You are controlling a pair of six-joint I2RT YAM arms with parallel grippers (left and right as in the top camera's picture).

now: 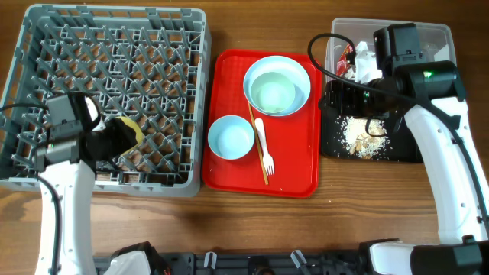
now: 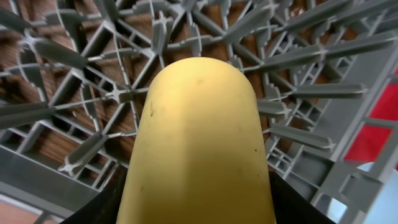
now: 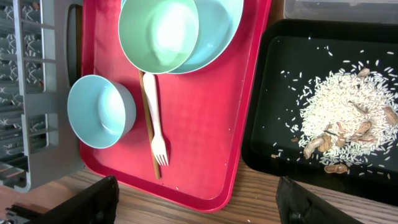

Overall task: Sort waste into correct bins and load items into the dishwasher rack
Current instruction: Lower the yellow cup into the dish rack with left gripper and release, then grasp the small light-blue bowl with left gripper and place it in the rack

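My left gripper (image 1: 122, 139) is shut on the small yellow cup (image 1: 131, 127) and holds it over the front part of the grey dishwasher rack (image 1: 114, 46). In the left wrist view the cup (image 2: 199, 137) fills the middle above the rack's pegs (image 2: 311, 62). My right gripper (image 1: 340, 95) is open and empty (image 3: 199, 205), between the red tray and the black tray (image 1: 405, 149). Rice crumbs (image 3: 348, 106) lie in the black tray (image 3: 280, 74). The clear tub (image 1: 435, 34) holds the napkin (image 1: 368, 61) and the red wrapper (image 1: 348, 55).
The red tray (image 1: 294, 160) carries a mint bowl (image 3: 158, 31) nested in a wider pale blue dish (image 3: 217, 31), a small blue bowl (image 3: 101, 111), a white fork (image 3: 154, 118) and a wooden stick (image 3: 147, 124). I cannot pick out a white plate.
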